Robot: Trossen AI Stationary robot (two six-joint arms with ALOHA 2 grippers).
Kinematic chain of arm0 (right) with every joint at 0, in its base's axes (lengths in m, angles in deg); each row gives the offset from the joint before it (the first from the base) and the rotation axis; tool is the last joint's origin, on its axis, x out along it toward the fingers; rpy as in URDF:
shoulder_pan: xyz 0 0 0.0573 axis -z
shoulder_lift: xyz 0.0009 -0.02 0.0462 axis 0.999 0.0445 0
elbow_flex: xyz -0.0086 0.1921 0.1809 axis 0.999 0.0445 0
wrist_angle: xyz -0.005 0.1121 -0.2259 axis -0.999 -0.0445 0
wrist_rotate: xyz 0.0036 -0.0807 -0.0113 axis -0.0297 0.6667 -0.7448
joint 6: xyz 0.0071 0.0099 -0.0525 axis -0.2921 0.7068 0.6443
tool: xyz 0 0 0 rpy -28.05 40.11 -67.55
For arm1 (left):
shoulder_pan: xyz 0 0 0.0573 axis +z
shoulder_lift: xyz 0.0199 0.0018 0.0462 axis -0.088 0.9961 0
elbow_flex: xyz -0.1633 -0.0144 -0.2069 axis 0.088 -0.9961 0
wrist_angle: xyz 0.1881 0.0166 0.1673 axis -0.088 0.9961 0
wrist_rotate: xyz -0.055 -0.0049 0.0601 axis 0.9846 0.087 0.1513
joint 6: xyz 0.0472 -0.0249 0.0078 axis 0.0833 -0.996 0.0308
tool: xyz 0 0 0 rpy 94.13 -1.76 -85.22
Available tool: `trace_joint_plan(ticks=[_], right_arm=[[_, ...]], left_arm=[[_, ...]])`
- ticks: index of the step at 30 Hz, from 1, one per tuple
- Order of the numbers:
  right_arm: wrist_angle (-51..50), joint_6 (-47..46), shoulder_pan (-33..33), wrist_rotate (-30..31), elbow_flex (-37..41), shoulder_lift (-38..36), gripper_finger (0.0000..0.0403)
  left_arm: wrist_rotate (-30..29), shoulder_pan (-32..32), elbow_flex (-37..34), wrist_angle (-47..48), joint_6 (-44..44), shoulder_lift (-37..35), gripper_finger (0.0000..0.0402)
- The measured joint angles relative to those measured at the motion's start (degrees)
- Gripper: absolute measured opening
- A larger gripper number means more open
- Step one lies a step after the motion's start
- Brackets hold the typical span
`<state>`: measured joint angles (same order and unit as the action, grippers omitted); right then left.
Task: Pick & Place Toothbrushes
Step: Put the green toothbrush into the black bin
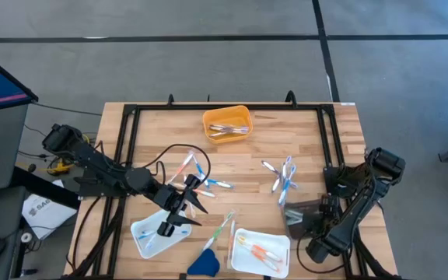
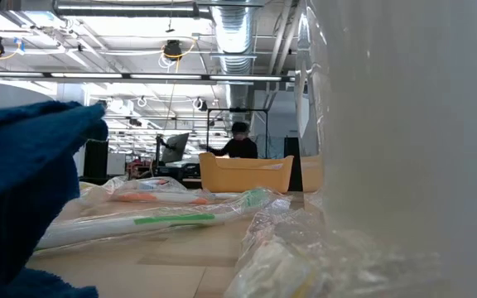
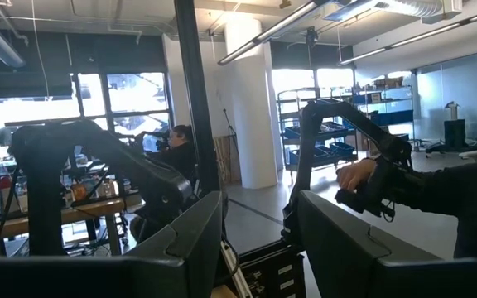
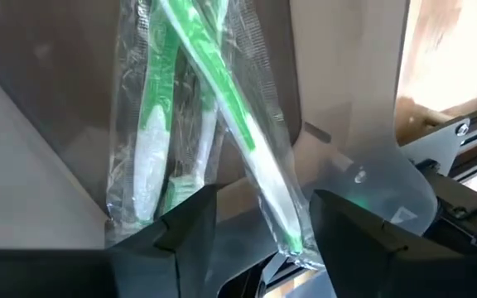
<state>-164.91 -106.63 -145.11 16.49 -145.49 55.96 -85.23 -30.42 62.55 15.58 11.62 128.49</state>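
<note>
Wrapped toothbrushes lie in loose clusters on the wooden table. Others lie in an orange tray, a white tray and a second white tray. My right gripper is open, tipped down into a grey tray at the table's right. Green toothbrushes in clear wrappers lie there, and one runs between the fingers. Whether it touches them I cannot tell. My left gripper hangs open over the left white tray, holding nothing.
A dark-blue wedge-shaped object sits at the near edge between the white trays and fills the left of the low view. A green toothbrush lies loose beside it. Black frame rails run along the table's sides.
</note>
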Motion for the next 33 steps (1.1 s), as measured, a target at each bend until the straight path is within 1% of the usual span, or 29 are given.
trace_joint_plan(ticks=[4, 7, 13, 22, 25, 28, 31, 33], right_arm=[[0.0, 0.0, 0.3, 0.2, 0.4, 0.0, 0.0168], [0.2, 0.0, 0.4, -0.3, 2.3, 0.0, 0.0150], [3.0, 1.1, 0.4, -7.2, 6.4, -0.3, 0.0104], [1.8, 1.4, 0.4, -7.8, 4.5, 0.1, 0.0019], [1.8, 1.4, 0.4, -7.8, 3.7, 0.1, 0.0016], [1.8, 1.6, 0.4, -7.8, 2.6, 0.1, 0.0032], [1.5, 4.2, 0.4, -7.7, 1.6, 0.1, 0.0048], [0.7, 6.5, 0.5, -7.5, 1.2, 0.1, 0.0043]], left_arm=[[0.0, 0.0, 0.0, 0.0, 0.0, 0.0, 0.0154], [0.0, 0.0, 0.0, 0.0, 0.0, 0.0, 0.0154], [0.0, 0.0, 0.0, 0.0, 0.0, 0.0, 0.0154], [0.0, 0.0, 0.0, 0.0, 0.1, 0.0, 0.0154], [0.0, 0.0, 0.0, 0.0, 0.1, 0.0, 0.0154], [0.0, 0.0, 0.0, 0.0, 0.1, 0.0, 0.0154], [0.0, 0.0, 0.0, 0.0, 0.1, 0.0, 0.0154], [0.0, 0.0, 0.0, 0.0, 0.1, 0.0, 0.0154]])
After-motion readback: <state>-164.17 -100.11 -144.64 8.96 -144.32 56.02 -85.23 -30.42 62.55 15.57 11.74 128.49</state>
